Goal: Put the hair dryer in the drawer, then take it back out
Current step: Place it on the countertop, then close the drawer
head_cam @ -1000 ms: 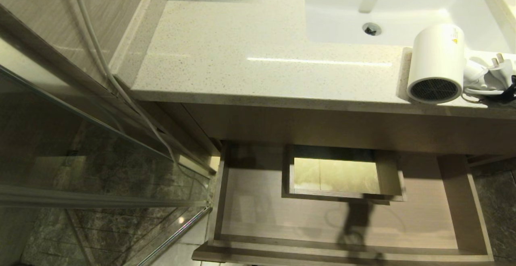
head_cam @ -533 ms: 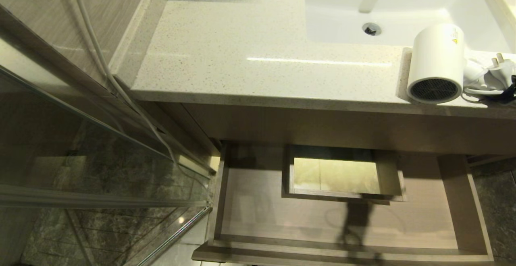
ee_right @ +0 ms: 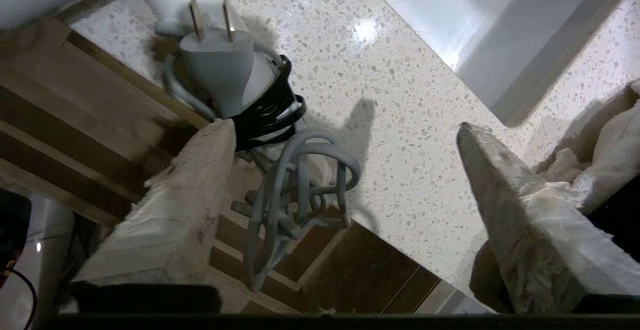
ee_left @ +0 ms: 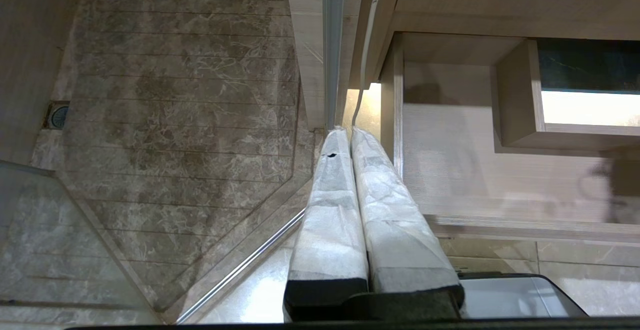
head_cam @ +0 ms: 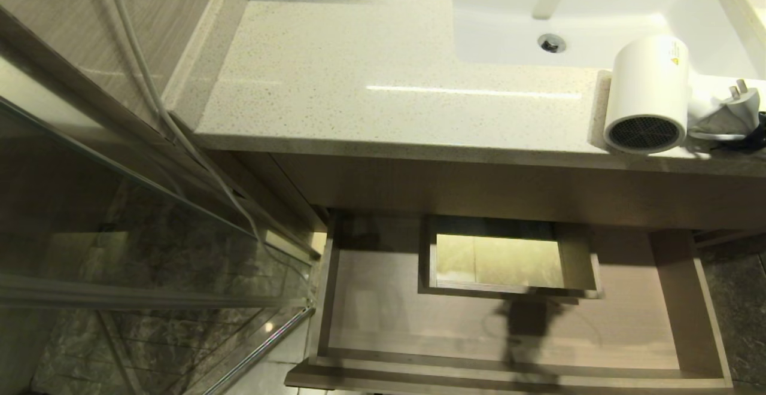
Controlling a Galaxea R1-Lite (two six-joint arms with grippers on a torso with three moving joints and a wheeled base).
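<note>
Head view first: the hair dryer (head_cam: 647, 97) is lying on its side on the speckled surface (head_cam: 371, 78), right at the front edge on my right, grey grille facing out toward me. Its plug (head_cam: 737, 100) and bundled cord sit just beside it, further to my right. The white sink (head_cam: 598, 18) is right behind the dryer. Below, the drawer (head_cam: 682, 299) is pulled wide open, with nothing in it but a shadow on its floor, and the boxed cut-out (head_cam: 508, 257) sits at its middle back. Neither of my arms shows up here. A glass shower panel (head_cam: 119, 233) fills the left side.

Left wrist view: my left gripper (ee_left: 350, 132) is closed, the two wrapped fingers pressed together, holding nothing. It hangs low beside the drawer's left wall, over the marble floor (ee_left: 175, 95), well away from the dryer.

Right wrist view: my right gripper (ee_right: 345, 130) is spread wide open, empty, over the front edge of the surface. The plug (ee_right: 217, 65) stands prongs up with a black tie around the cord bundle, just off one fingertip (ee_right: 220, 135), though I can't tell if they touch. Grey cord loops (ee_right: 300, 185) dangle over the edge between my fingers. A white cloth (ee_right: 610, 145) sits past the other finger.
</note>
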